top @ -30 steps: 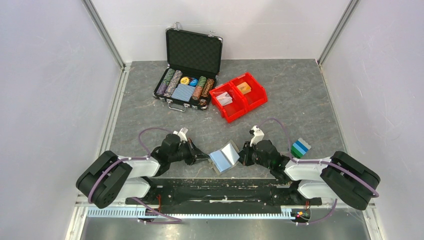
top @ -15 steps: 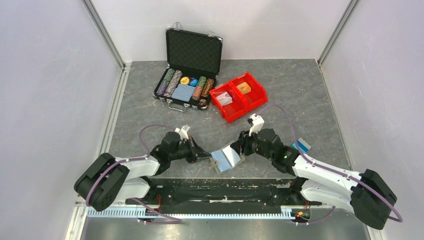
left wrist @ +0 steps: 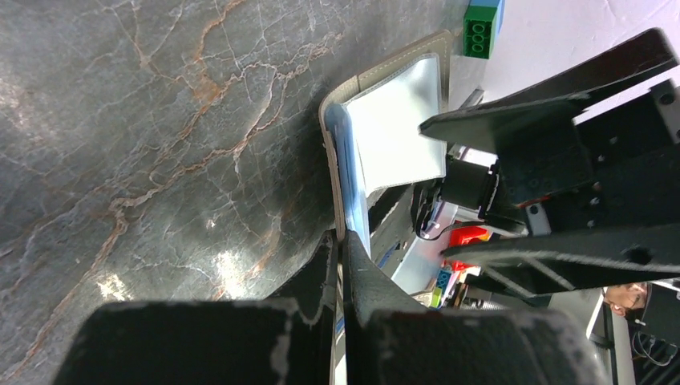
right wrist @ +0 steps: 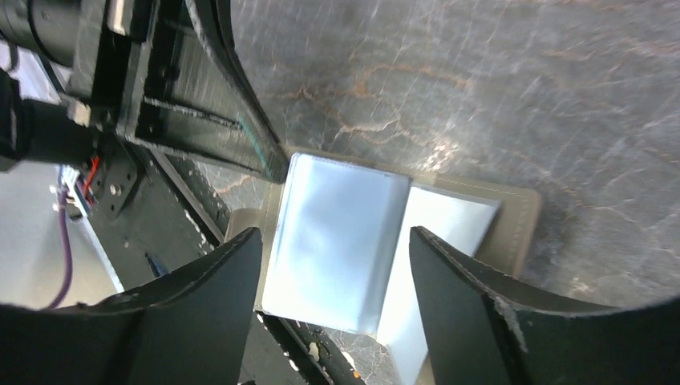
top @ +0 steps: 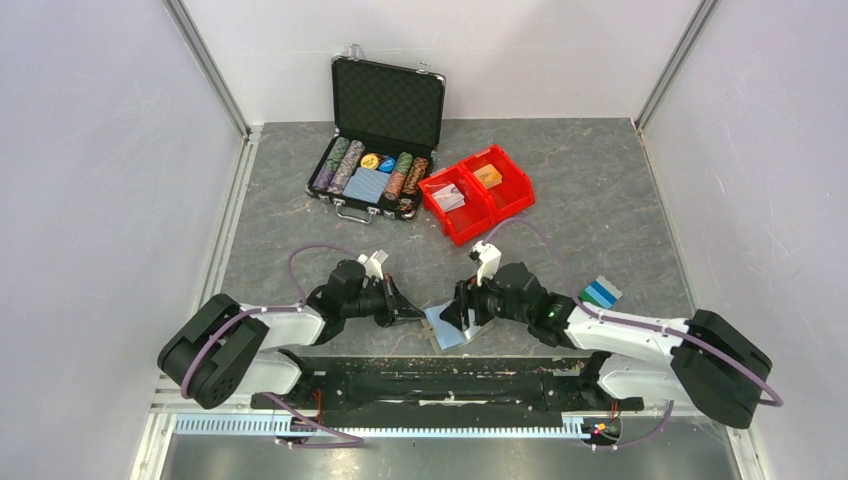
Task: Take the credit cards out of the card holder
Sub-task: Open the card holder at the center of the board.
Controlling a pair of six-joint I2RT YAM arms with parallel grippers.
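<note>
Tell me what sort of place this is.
Most likely a robot test cell in a lab, not a home or shop. White panel walls on metal posts box in a grey stone-look table. Staged props sit on it: a poker-chip case and red bins.

left gripper point(top: 410, 311): low, pointing inward, clamped tight | right gripper point(top: 461, 313): low, facing it, jaws spread apart

Bright, even light; white glare patches on the tabletop point(left wrist: 228, 269), wrist-view foregrounds blurred.
</note>
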